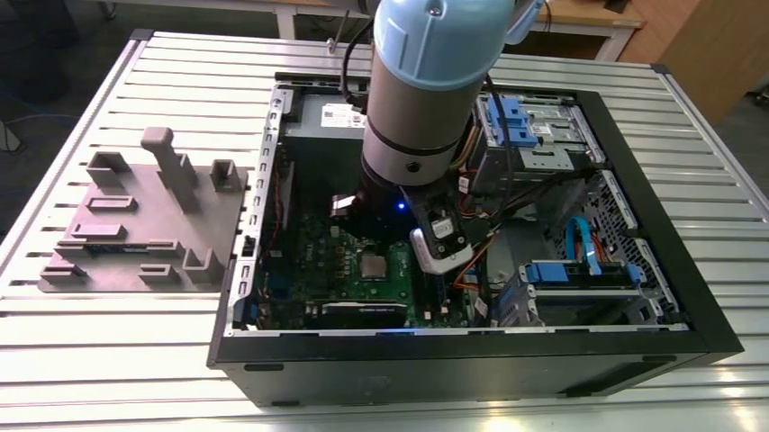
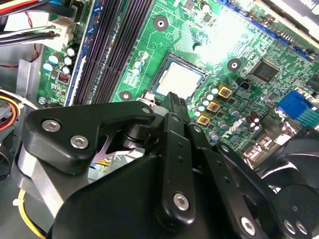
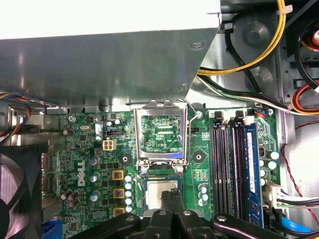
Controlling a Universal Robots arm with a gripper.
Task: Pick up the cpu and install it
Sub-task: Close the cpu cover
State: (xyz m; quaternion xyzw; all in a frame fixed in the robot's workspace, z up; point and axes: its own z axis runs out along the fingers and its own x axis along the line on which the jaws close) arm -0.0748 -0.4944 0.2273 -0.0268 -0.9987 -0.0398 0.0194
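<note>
CPU [image 3: 153, 194] is sitting in its socket, load plate [image 3: 162, 154] raised, and the gripper [image 3: 169, 192], fingers closed on nothing, is risking knocking it askew.

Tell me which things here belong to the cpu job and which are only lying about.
Job in hand:
cpu
raised socket frame
gripper, just above the cpu

Lying about:
grey fixture block
memory slots
fan
blue drive caddy
</note>
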